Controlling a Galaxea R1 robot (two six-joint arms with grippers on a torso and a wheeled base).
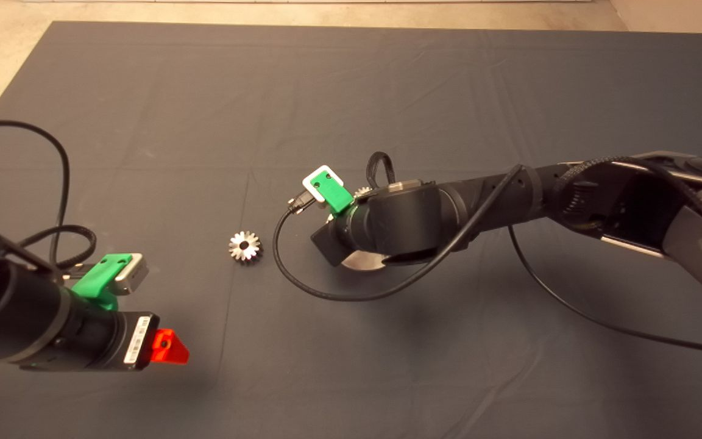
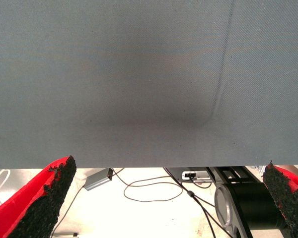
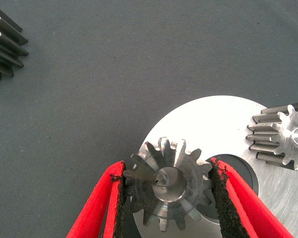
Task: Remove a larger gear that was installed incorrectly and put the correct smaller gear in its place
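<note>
Head view: the mat (image 1: 351,79) holds both arms. The left gripper (image 2: 169,163) hangs over the near left part, spread wide and empty. The right arm reaches in over a round steel disc (image 3: 213,119), which the head view shows only as a sliver under the wrist. The larger gear (image 1: 245,247) lies flat on the mat, apart from the disc, between the two arms, so the removal looks done.

Fitting the replacement appears to be the step in hand. In the right wrist view the right gripper (image 3: 168,166) is closed on the smaller gear (image 3: 169,186), one pad against its teeth on each side. That gear sits over the disc with a pin tip showing through its centre hole, so it seems to be on its post. I cannot tell whether it is fully down. Another gear (image 3: 285,139) stands on the disc nearby, not touching it.

The next move likely calls for seating the gear, opening the fingers, then lifting straight up without dragging it off the pin.
</note>
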